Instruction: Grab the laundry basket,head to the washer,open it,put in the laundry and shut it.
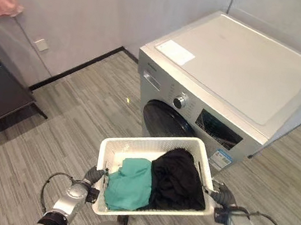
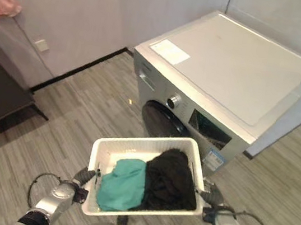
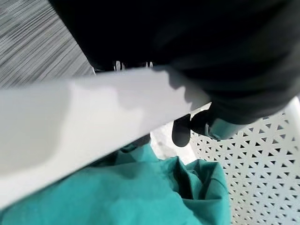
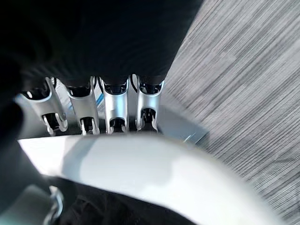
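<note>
Both hands, left hand [image 1: 94, 175] and right hand [image 1: 224, 197], have fingers clamped on the stiff, light laundry basket [image 1: 151, 146] rims; the soft clothes [image 1: 157, 181] may shift.

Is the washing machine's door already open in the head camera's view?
No, the dark round door sits flush in the front of the washer, behind the white basket of laundry.

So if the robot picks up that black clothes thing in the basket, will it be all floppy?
Probably floppy: the black garment lies crumpled in soft folds, slumped against the teal cloth. It would likely sag and dangle from a robot hand. It looks light too, since the thin white basket holds it without bending, and it is unlikely to roll or break.
</note>
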